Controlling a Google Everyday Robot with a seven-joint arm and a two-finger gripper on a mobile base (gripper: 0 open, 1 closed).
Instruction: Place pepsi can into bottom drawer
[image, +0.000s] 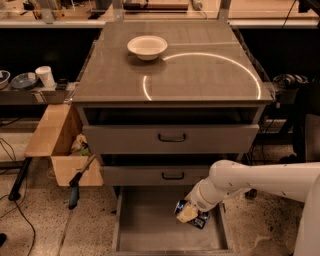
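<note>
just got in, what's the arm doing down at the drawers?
The arm reaches in from the right, with its gripper low inside the open bottom drawer and closed on the pepsi can. The can is tilted, near the drawer's right side; whether it touches the floor yet is not clear. It has not been let go. A white bowl sits on the cabinet top.
</note>
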